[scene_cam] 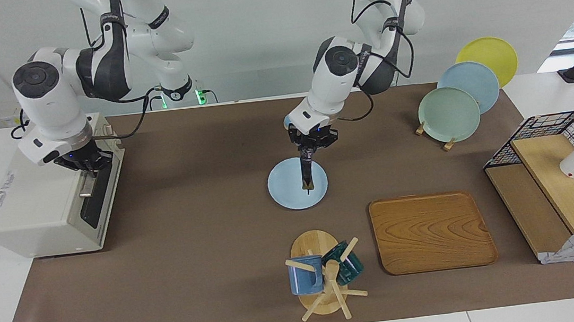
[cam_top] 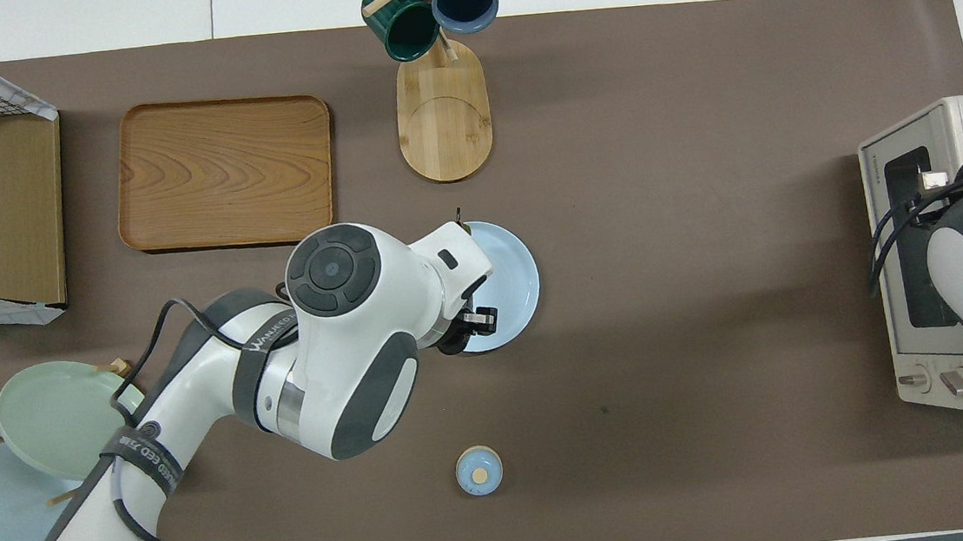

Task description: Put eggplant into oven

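Observation:
My left gripper (scene_cam: 311, 145) is shut on the top end of the eggplant (scene_cam: 307, 171). The slim dark eggplant hangs straight down, its greenish tip just above the light blue plate (scene_cam: 286, 185) in the middle of the table. In the overhead view the left arm covers the eggplant and part of the plate (cam_top: 514, 278). The off-white oven (scene_cam: 38, 208) stands at the right arm's end of the table, its dark door facing the middle. My right gripper (scene_cam: 86, 163) is at the top edge of the oven door by the metal handle (scene_cam: 86, 190). The oven also shows in the overhead view (cam_top: 918, 180).
A wooden tray (scene_cam: 433, 231) and a mug rack (scene_cam: 323, 277) lie farther from the robots than the plate. A small blue bell (cam_top: 479, 470) sits nearer to the robots. A rack of plates (scene_cam: 454, 106) and a wire shelf (scene_cam: 561, 180) stand at the left arm's end.

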Controlling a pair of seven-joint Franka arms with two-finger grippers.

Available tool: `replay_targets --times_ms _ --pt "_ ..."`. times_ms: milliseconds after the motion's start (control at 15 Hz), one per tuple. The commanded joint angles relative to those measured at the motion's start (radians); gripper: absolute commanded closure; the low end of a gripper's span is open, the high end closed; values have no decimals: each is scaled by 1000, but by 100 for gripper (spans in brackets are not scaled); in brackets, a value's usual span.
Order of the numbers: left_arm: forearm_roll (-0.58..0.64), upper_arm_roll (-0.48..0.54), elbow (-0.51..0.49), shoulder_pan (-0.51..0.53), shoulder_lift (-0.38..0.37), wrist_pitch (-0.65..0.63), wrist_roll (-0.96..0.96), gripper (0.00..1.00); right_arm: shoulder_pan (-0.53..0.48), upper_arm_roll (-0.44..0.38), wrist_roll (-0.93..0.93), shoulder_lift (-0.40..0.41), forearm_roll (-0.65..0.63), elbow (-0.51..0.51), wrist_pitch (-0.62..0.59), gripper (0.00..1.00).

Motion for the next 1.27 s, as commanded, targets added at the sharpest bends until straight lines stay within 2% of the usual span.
replay_targets --times_ms 0,134,468,535,803,1070,1204 --pt "-27 23 -22 -52 44 105 -30 100 -9 5 4 -22 -26 -28 10 100" --pt "-25 23 -24 -68 88 166 -62 100 -11 5 3 -23 -24 -35 19 100" --pt "-21 25 -22 -65 93 170 -22 100 -14 7 12 -22 7 -69 82 100" --pt "-19 26 -22 -68 91 168 10 1 -11 7 13 -20 25 -81 106 100" --pt "-16 40 -19 -31 44 108 21 0 -6 5 16 -11 97 -112 174 100" --pt "-12 43 14 134 -25 -2 114 0 -1 7 19 20 164 -129 243 100" --pt "-10 43 51 222 -31 -40 136 0 17 9 19 39 185 -147 295 100"
